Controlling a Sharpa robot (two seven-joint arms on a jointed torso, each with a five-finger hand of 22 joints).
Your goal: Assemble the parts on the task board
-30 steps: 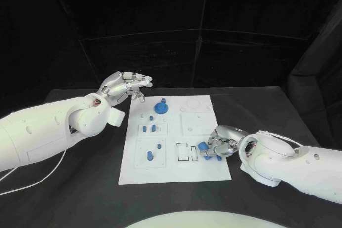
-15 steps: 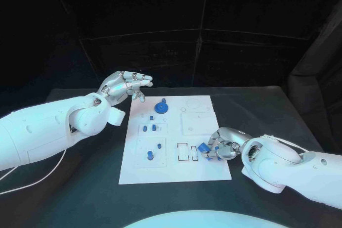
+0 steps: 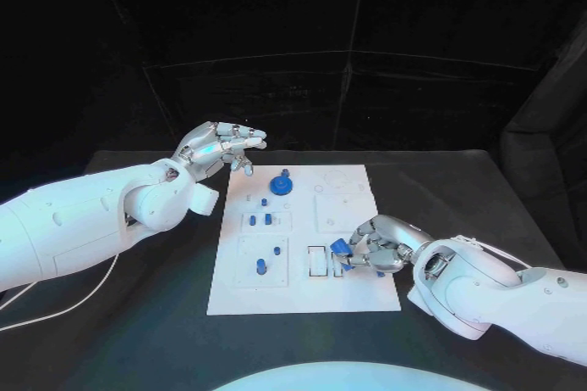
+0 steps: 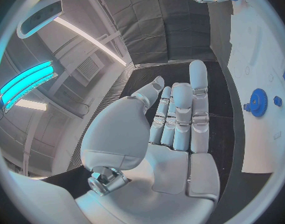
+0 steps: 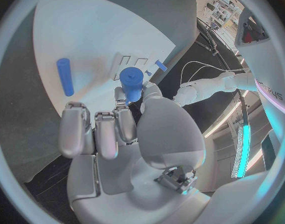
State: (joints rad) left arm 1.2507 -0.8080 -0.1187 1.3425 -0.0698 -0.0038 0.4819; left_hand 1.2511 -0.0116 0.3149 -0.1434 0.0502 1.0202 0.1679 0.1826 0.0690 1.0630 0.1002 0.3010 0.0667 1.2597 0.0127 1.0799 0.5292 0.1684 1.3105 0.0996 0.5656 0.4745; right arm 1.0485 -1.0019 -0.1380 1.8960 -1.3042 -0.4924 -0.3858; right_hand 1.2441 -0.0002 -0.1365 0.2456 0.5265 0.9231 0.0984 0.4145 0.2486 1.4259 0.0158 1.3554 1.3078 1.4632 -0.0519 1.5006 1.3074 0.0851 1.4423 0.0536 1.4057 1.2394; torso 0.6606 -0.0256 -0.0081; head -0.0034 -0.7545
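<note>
The right hand (image 3: 377, 247) hangs low over the board (image 3: 306, 293) near its right edge, towards the near end, its fingers (image 5: 108, 129) curled in. A short blue peg (image 5: 132, 83) sits pinched between the thumb and a fingertip, pointing down at the board just beside two small rectangular slots (image 3: 317, 260). The left hand (image 3: 223, 147) hovers off the board's far-left corner, over the black desk (image 3: 147, 323), fingers loosely spread and holding nothing.

Other parts stand or lie on the board: a blue gear (image 3: 282, 185) near the far edge, small blue pieces (image 3: 258, 219) in the middle, and two more (image 3: 258, 265) in the near-left recess. A loose blue cylinder (image 5: 65, 76) lies flat on the board close to the right hand.

The risk, as I judge it, is the pinch. The peg is gripped near its top, so a slight tilt as it meets its hole could jam it or twist it out of the fingers. It could then roll across the board. The curled fingers also hide the target from the head view, so a misaligned push may go unnoticed, and the knuckles could nudge the loose cylinder.
</note>
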